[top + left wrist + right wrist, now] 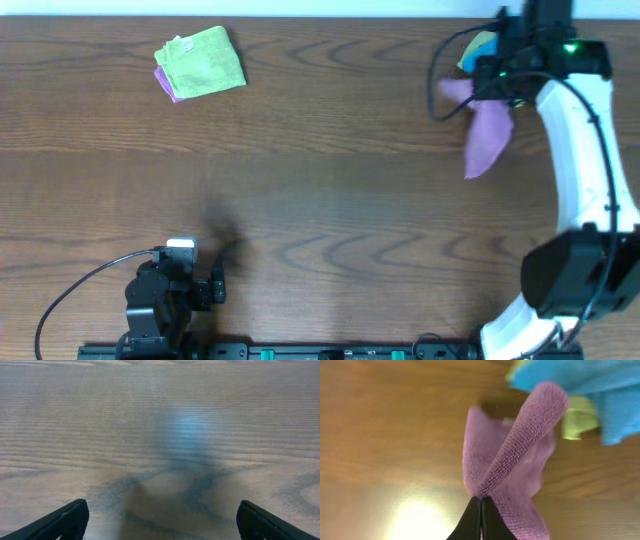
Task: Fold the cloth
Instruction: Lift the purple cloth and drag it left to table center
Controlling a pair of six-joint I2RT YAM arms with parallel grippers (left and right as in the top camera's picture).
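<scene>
Lilac terry cloth (pixel 516 455) bunched, ribbed | right hand (pixel 481 509) pinching it | woodgrain table (pixel 300 180)

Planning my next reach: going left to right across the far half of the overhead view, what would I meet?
Lime-green folded cloth → lilac cloth → right arm's white link.

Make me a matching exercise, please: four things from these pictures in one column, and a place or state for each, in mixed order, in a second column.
1. lilac cloth
2. green cloth
3. blue cloth
4. left pincer

A. open, above the table
B. far right, near the right pincer
C. folded, far left
D. pinched in the shut right pincer

Pairs: 1-D, 2-C, 3-B, 4-A
</scene>
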